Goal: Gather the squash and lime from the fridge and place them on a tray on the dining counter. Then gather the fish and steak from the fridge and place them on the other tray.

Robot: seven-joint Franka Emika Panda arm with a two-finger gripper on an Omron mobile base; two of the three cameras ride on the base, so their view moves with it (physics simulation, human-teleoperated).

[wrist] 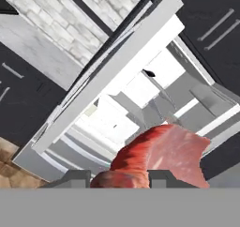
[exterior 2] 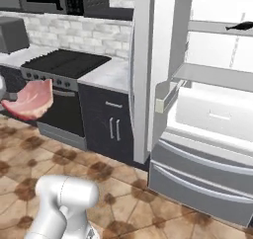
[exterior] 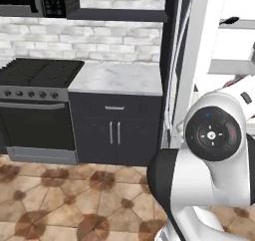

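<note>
The fridge (exterior 2: 207, 109) stands open on the right of the right base view, its white interior lit, grey shelves across it and two grey drawers shut below. On the top shelf, far back, lies a small dark slim shape (exterior 2: 242, 26) — too small to tell what it is; the same dark speck shows in the left base view at the upper right. The open fridge door (exterior 2: 143, 70) rises edge-on between the fridge interior and the kitchen wall.

Left of the door runs a grey marble surface (exterior: 117, 78) over dark cabinets (exterior: 115, 130) with silver bar handles. Further left sits a black stove (exterior: 37, 103) with a row of knobs and an oven window, and above it a dark microwave (exterior: 47, 0) against the pale brick wall. The floor (exterior: 64, 195) is brown patterned tile.

The steak (exterior 2: 30, 100) — a pink-red slab with a paler rim — hangs in the air at the left edge of the right base view, in front of the stove and well apart from the fridge shelves. In the hand view the steak fills the space just above the end effector (wrist: 119, 178), its red flesh sitting between the two dark finger tips (wrist: 161, 178); the end effector is closed on the steak, gripping it by its near edge, with the open fridge beyond.
</note>
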